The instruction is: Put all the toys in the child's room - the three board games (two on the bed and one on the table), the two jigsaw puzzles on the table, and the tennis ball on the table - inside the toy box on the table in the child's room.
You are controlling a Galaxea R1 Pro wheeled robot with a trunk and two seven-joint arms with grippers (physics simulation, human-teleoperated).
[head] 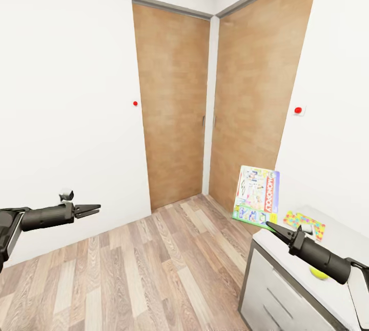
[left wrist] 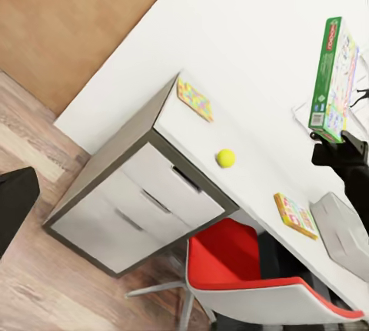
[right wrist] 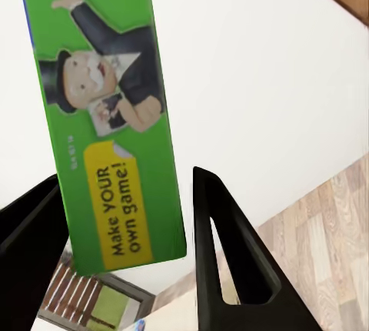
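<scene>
Wood-plank floor open and wide between both arms, bounded by white walls and two wooden doors in the corner. Table at the right, near corner and drawer front jutting toward open floor. Monopoly box raised upright above the table's near end, lower edge pinched by the right gripper, green edge clamped between both black fingers. Multicoloured jigsaw puzzle flat near the table's end; second puzzle near the front edge beside the grey toy box. Tennis ball close to the front edge. Left gripper over bare floor, fingers parted, grasping nothing.
</scene>
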